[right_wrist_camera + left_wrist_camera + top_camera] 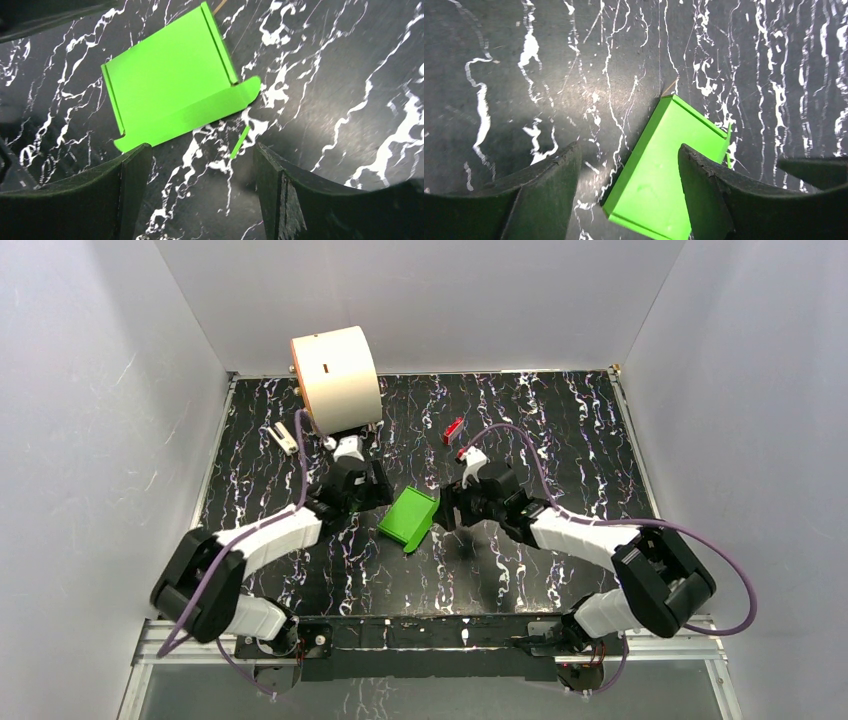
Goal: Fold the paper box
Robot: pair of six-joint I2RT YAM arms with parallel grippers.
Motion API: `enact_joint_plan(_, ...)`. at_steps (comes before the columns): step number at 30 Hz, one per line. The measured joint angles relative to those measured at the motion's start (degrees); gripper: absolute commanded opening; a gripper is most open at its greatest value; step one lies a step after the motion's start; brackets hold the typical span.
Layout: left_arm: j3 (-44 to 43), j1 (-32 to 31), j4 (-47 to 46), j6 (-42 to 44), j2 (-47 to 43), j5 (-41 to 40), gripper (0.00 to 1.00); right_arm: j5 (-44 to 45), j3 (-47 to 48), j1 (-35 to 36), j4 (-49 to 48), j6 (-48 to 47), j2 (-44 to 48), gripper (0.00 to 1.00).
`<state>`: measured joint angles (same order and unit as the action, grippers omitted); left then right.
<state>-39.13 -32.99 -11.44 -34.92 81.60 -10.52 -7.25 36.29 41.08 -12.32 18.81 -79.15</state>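
Observation:
The paper box (410, 517) is bright green and lies flat on the black marbled table, between my two grippers. My left gripper (374, 496) sits at its left side and my right gripper (446, 509) at its right side. In the left wrist view the paper box (659, 165) lies under the open left gripper (629, 172). The right finger (704, 195) overlaps the box and the left finger stands apart from it. In the right wrist view the paper box (167, 85) lies beyond the open right gripper (200, 165), with one long flap (200, 116) spread on the table. Nothing is between these fingers.
A large cream cylinder (335, 380) stands at the back left, close behind the left arm. A small red block (453, 428) lies behind the right gripper. A small pale object (284, 437) lies left of the cylinder. Grey walls enclose the table on three sides.

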Motion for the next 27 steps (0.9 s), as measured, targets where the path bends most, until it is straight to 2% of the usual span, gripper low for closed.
enact_joint_plan(6, 5.1, 0.0, 5.4, -4.3, -11.4, -0.9, 0.7, -1.7, 6.7, -1.2, 1.0, -6.8, -5.4, 0.83)
enact_joint_plan(12, 12.8, 0.0, 7.8, -9.2, -16.7, 3.8, 0.7, -4.0, 14.6, -1.7, 1.0, -11.0, -13.9, 0.82)
enact_joint_plan(16, 15.7, 0.0, 6.7, -12.0, -17.0, 8.1, 0.69, -5.8, 18.4, -2.0, 1.0, -12.0, -19.3, 0.81)
enact_joint_plan(20, 17.9, 0.0, 1.0, -15.2, -15.1, 12.8, 0.67, -7.8, 19.9, -2.1, 1.1, -11.9, -23.1, 0.77)
enact_joint_plan(27, 18.1, 0.0, -8.2, -17.2, -9.0, 16.7, 0.57, -11.3, 18.4, -2.1, 0.8, -8.9, -23.1, 0.73)
